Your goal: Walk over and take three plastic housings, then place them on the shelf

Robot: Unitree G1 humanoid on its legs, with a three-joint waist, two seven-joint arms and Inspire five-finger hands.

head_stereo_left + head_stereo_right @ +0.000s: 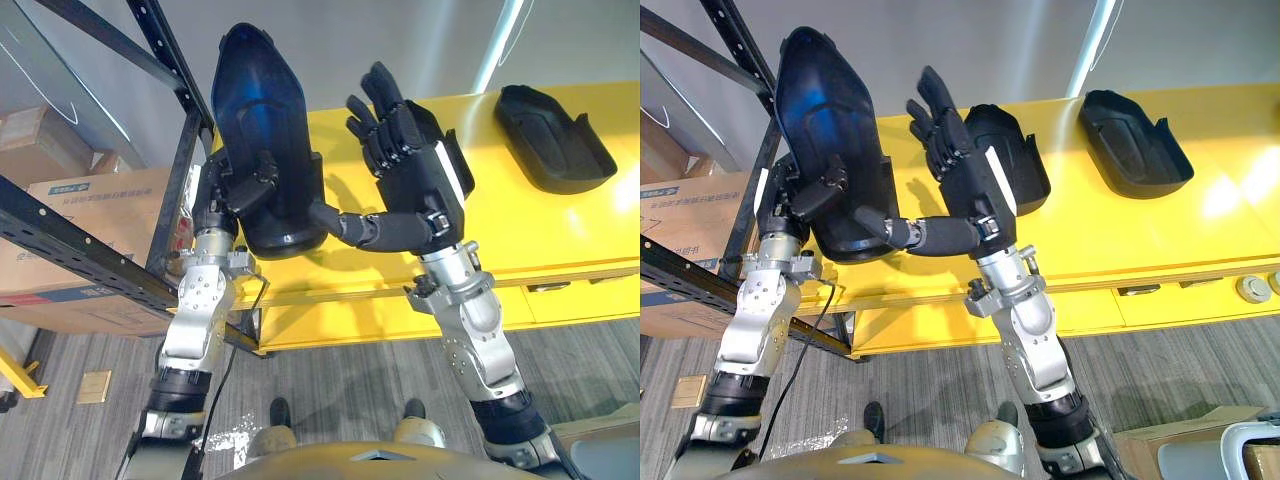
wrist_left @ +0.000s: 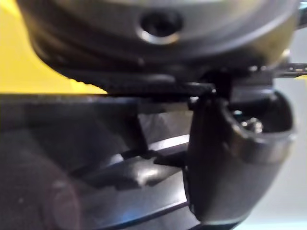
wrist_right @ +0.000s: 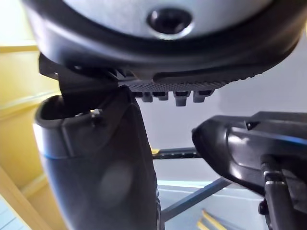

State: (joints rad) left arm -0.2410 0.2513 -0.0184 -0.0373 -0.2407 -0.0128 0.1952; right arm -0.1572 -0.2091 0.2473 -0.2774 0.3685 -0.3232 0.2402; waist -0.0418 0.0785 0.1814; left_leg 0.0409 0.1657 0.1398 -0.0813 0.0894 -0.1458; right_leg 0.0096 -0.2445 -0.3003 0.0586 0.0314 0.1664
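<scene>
Plastic housing [image 1: 262,110] upright in my left hand [image 1: 238,188], fingers clamped round lower part; my right hand [image 1: 420,165] beside it, fingers spread, thumb clear of housing rim.

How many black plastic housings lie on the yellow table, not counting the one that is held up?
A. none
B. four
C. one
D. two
D: the right eye view shows a first housing lying on the yellow table just behind the right hand and a second housing further right, while the left hand holds the raised housing.
</scene>
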